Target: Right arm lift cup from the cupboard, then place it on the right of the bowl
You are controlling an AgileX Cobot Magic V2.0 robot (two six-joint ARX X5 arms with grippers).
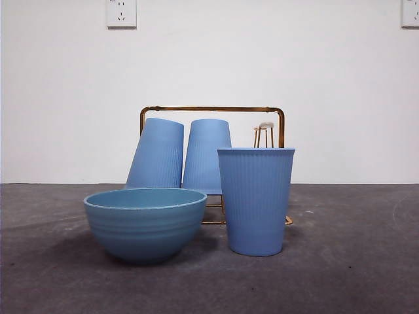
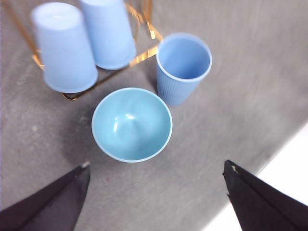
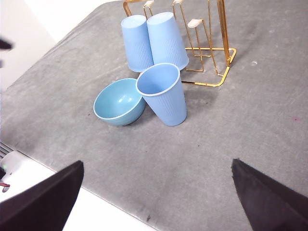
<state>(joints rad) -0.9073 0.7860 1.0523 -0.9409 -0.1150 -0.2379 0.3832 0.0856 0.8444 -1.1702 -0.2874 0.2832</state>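
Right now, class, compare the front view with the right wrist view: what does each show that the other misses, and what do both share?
Only the front view shows the wall with its sockets.

Only the right wrist view shows the open right pincer, the bowl's inside, the cup's hollow mouth and the table's edge.

Both show the upright cup standing right of the bowl, with two upside-down cups on the gold rack behind.
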